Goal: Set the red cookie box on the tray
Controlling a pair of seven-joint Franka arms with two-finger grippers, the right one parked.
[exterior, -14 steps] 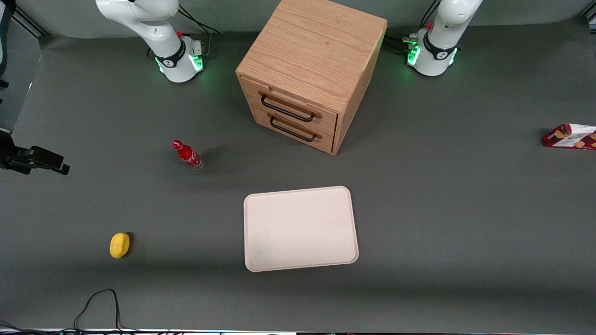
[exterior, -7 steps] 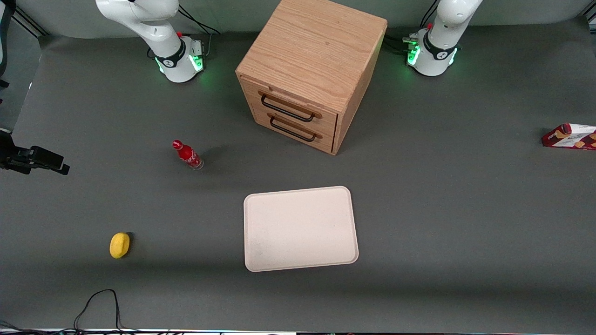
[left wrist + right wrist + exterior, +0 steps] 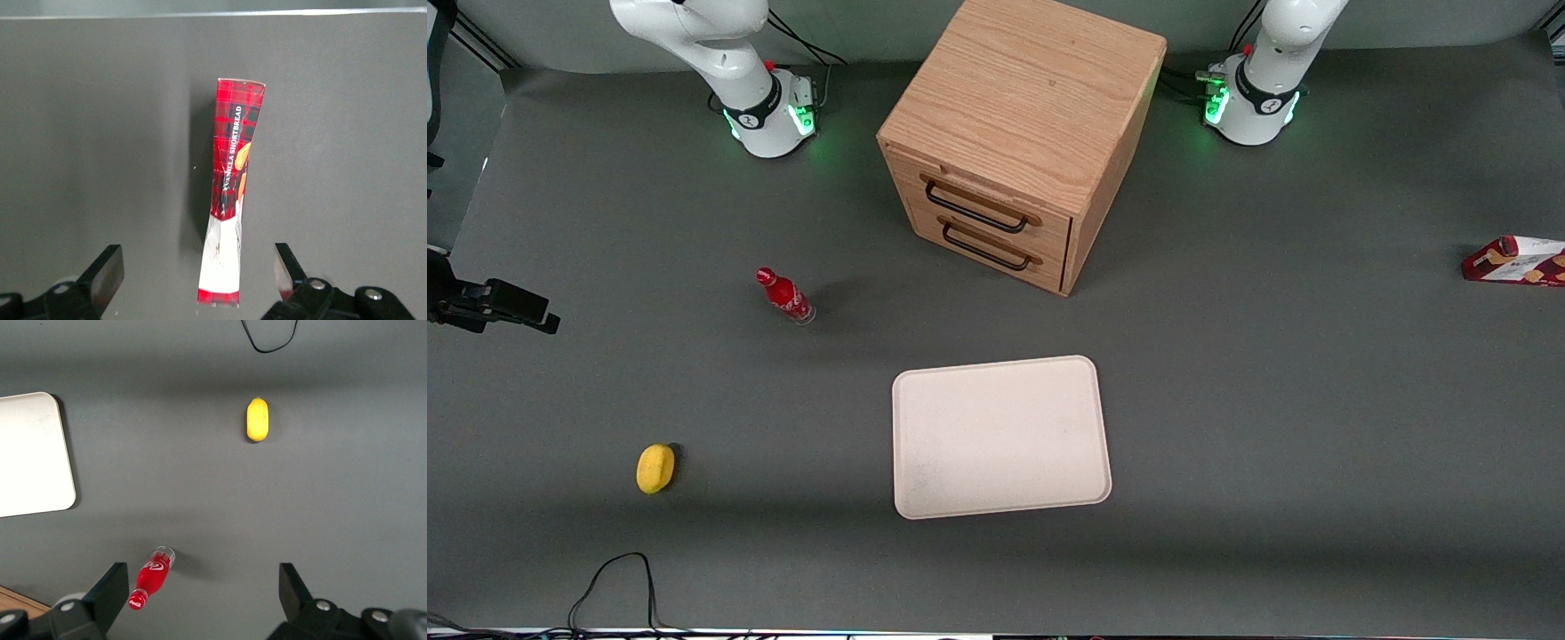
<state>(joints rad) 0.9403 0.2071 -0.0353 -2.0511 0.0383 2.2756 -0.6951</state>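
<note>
1. Gripper [image 3: 198, 273]: seen only in the left wrist view; it hangs above the table with both fingers [image 3: 107, 270] spread wide and nothing between them touching either pad. Released, grasping nothing.
2. Red cookie box [image 3: 230, 193]: directly below the gripper, lying on the grey table [image 3: 87, 147], its long axis running away from the gripper. The white end with a red tartan strip sits between the two fingers, clear of both. Red tartan print covers the rest. White lettering along the side reads "VANILLA SHORTBREAD". Tan cookie pictures sit mid-length.
3. In the front view the red cookie box [image 3: 1516, 260] lies at the working arm's end of the table, partly cut by the picture's edge.
4. Tray [image 3: 1000, 436]: well apart from the gripper and box, mid-table, flat, cream-beige, with nothing on it. The box is not on it.
5. Wooden drawer cabinet [image 3: 1018, 133]: farther from the front camera than the tray, two dark handles on its front.
6. Small red bottle [image 3: 785, 296]: toward the parked arm's end, white script on it, too small to read.
7. Yellow object [image 3: 655, 468]: farthest from the gripper, no marking visible.
</note>
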